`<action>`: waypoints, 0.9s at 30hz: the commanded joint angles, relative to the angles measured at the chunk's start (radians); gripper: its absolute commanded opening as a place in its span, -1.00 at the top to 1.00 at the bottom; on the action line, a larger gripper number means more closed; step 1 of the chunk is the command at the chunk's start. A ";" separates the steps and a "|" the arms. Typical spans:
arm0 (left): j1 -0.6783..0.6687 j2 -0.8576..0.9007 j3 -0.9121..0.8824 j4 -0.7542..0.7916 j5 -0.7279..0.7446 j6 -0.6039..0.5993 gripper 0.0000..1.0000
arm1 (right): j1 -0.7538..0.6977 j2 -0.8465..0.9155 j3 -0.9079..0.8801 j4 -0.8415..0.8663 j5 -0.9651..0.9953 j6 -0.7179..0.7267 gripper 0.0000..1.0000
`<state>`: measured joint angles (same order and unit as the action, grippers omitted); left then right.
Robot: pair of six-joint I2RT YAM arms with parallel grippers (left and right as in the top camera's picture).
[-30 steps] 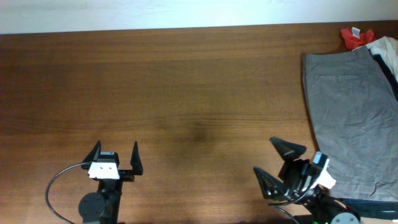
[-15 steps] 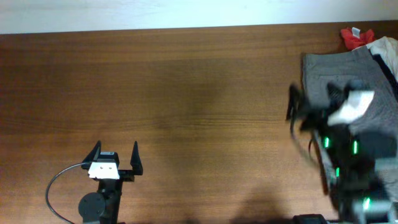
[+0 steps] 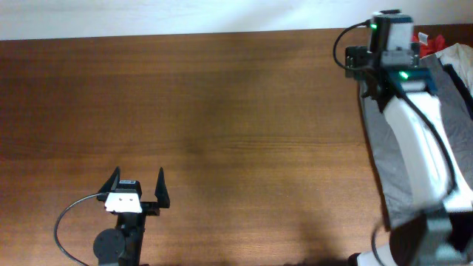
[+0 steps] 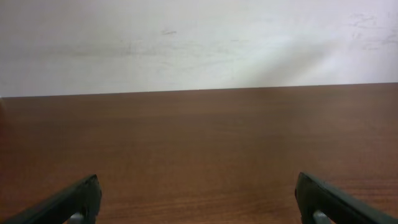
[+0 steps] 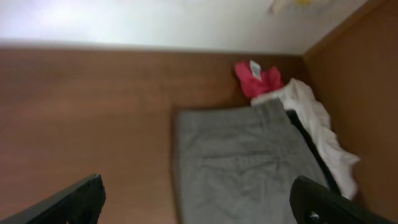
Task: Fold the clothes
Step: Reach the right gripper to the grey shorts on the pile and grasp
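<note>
The grey shorts [image 5: 242, 162] lie flat at the table's far right, waistband toward the wall; in the overhead view [image 3: 375, 125] my right arm covers much of them. A dark navy garment [image 5: 308, 149] shows as a thin strip along their right side. My right gripper [image 5: 196, 183] is open and empty, raised above the shorts' left part; in the overhead view [image 3: 384, 53] it is at the far right. My left gripper [image 3: 138, 185] is open and empty at the front left, over bare wood [image 4: 199, 193].
A red cloth [image 5: 256, 78] with a white tag lies at the far right corner by the wall [image 3: 423, 44]. A white garment [image 5: 311, 118] lies right of the shorts [image 3: 460, 59]. A wooden side wall [image 5: 354, 81] bounds the right.
My right arm has lifted from the front right and reached to the far right, above the shorts. The left arm has not moved.
</note>
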<state>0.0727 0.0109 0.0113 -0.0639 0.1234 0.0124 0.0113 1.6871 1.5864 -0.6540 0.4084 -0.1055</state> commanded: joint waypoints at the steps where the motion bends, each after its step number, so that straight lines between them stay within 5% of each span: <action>1: 0.004 -0.003 -0.003 -0.005 0.011 0.019 -0.98 | -0.033 0.178 0.013 -0.014 0.105 -0.127 -0.97; 9: 0.004 -0.003 -0.003 -0.005 0.011 0.019 -0.99 | -0.066 0.484 0.127 -0.045 0.098 -0.149 -0.97; 16: 0.004 -0.003 -0.003 -0.005 0.011 0.019 -0.98 | -0.096 0.565 0.138 0.013 0.097 -0.149 -1.00; 27: 0.004 -0.003 -0.003 -0.005 0.011 0.019 -0.98 | -0.113 0.613 0.138 0.028 0.082 -0.148 -0.41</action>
<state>0.0727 0.0113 0.0113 -0.0639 0.1234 0.0124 -0.1013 2.2765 1.7046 -0.6338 0.4816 -0.2611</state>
